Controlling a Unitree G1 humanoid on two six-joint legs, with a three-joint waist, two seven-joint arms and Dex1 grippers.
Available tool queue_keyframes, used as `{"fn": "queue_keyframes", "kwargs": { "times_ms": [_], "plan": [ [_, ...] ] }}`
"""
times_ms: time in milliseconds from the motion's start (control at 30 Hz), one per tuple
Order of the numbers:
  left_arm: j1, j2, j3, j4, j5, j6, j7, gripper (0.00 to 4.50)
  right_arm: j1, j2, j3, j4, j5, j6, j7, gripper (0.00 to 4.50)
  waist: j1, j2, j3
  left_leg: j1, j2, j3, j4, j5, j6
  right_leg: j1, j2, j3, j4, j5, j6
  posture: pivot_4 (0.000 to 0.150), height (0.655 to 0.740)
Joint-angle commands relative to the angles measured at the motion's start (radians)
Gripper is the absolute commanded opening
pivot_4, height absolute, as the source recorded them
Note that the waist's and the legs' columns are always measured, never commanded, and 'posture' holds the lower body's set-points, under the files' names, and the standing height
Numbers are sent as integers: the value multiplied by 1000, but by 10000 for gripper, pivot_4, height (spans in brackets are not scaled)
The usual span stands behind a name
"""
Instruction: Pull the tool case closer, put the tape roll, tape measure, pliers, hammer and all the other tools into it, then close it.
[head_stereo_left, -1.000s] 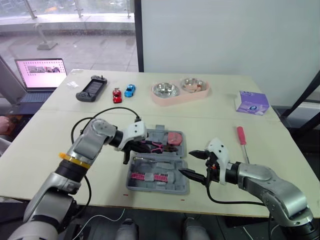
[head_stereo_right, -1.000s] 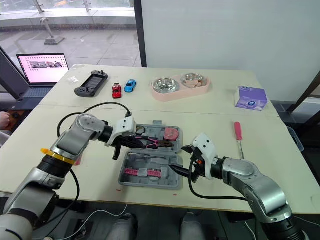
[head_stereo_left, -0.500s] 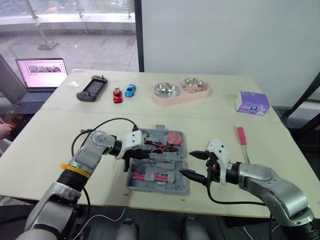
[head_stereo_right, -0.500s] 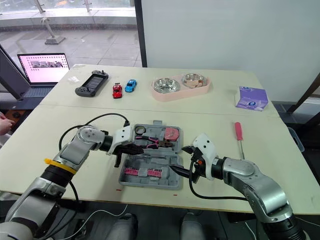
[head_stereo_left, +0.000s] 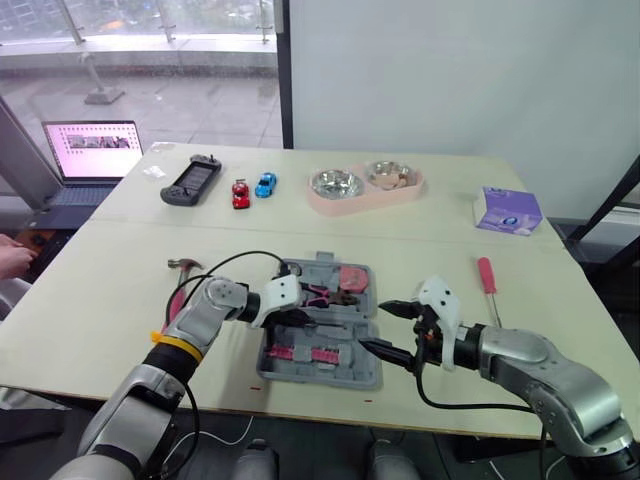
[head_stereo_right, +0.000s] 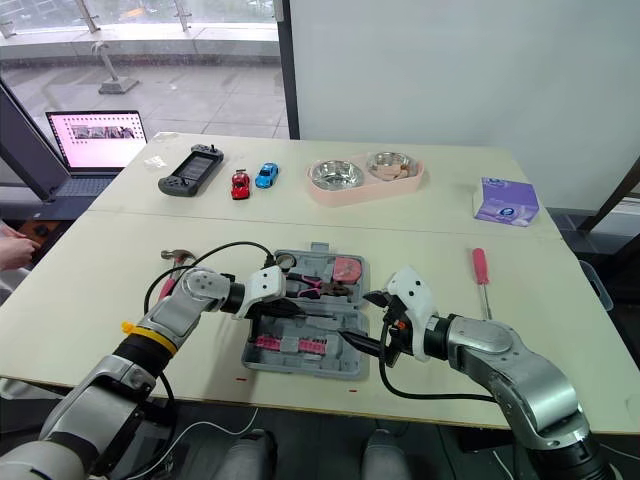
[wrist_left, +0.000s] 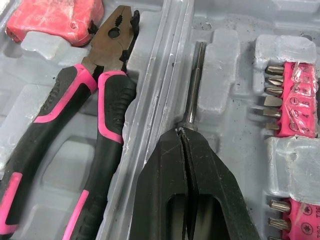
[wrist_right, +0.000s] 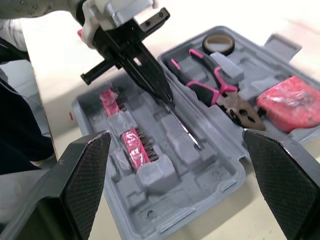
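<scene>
The grey tool case lies open at the table's middle. Its rear half holds the pink-handled pliers, the red tape measure and the tape roll. The front half holds pink bit strips. My left gripper is low in the front half, shut on the end of a thin metal rod that lies in its slot. My right gripper stands open beside the case's front right corner, holding nothing. The hammer lies on the table left of my left arm. A red screwdriver lies to the right.
At the back stand a laptop, a game controller, a red toy car, a blue one, a pink double bowl and a purple box. A person's hand rests at the left edge.
My left gripper has moved from over the pliers down into the case's front half onto the rod. The arm's move has uncovered the hammer. The right gripper has stayed put.
</scene>
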Motion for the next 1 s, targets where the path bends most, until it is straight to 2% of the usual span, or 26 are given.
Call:
{"fn": "queue_keyframes", "kwargs": {
  "times_ms": [33,200,300,400,533,667,833,867,933,1000],
  "plan": [
    [25,3,-31,45,51,22,14,382,-5,-7,-25,-34,13,2,1,45000,0,1,-1,0,0,0,0,0,0,0,0,0,0,0,0,1500,7400],
    [-7,31,7,-45,7,38,-34,382,-11,-5,-26,-29,14,-1,6,45000,-5,1,-1,0,0,0,0,0,0,0,0,0,0,0,0,1500,7400],
    [-22,58,51,-157,-55,117,-76,382,-11,-5,-29,-26,16,-3,10,45000,-12,1,0,-2,0,0,-1,0,0,-3,0,0,0,0,0,1500,7400],
    [-43,114,123,-292,-140,251,-117,382,-8,-13,-41,-16,14,-10,19,45000,-12,0,1,-6,0,0,-1,0,0,-7,0,0,1,0,0,1500,7400],
    [-39,261,261,-488,-310,488,-193,382,6,-46,-95,23,8,-32,48,45000,-15,0,3,-10,0,0,-1,0,0,-11,0,0,2,0,0,1500,7400],
    [120,437,410,-570,-368,541,-199,382,20,-89,-170,101,-7,-78,88,45000,-19,3,3,-10,0,0,-2,0,0,-11,0,0,1,0,0,1500,7400],
    [471,532,687,-500,-308,296,-96,382,75,-134,-315,268,-28,-196,156,45000,-13,2,7,-13,1,0,-3,0,1,-15,0,0,1,0,-1,1500,7400],
    [524,542,734,-484,-304,275,-82,5419,91,-143,-343,305,-36,-223,173,45000,-12,2,7,-13,1,0,-2,0,1,-16,0,0,1,0,-1,1500,7400],
    [624,556,838,-458,-325,273,-77,10407,132,-166,-403,394,-53,-285,216,45000,-8,1,7,-14,1,0,-1,0,0,-16,0,0,0,0,-1,1500,7400],
    [697,566,909,-429,-333,241,-72,20272,157,-183,-442,464,-64,-340,250,45000,-6,1,8,-14,0,1,-1,0,0,-16,0,0,0,0,-1,1500,7400]
  ]
}}
